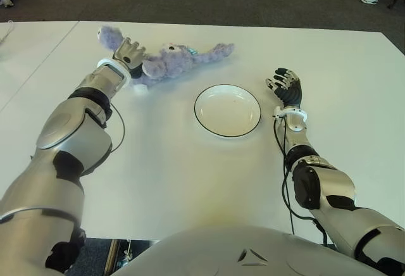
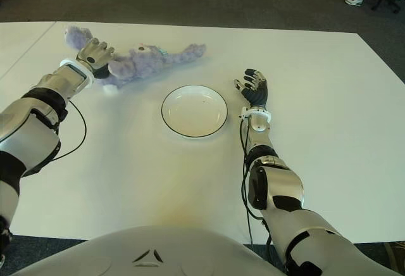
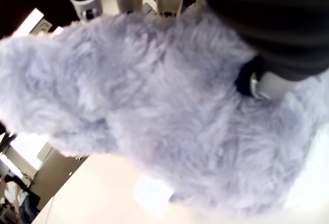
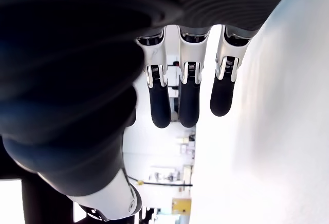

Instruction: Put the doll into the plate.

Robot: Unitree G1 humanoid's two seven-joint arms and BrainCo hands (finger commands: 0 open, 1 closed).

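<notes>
silver shell arms w/ black joint bands & white wrist cuffs. thin black cables looped off both forearms. left hand (image 1: 130, 52) silver-grey; right hand (image 1: 286, 86) black, w/ dark-tipped fingers (image 4: 160, 112).

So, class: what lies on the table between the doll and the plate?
Nothing: in both eye views only bare table separates the doll from the plate. The left hand is on the doll.
</notes>
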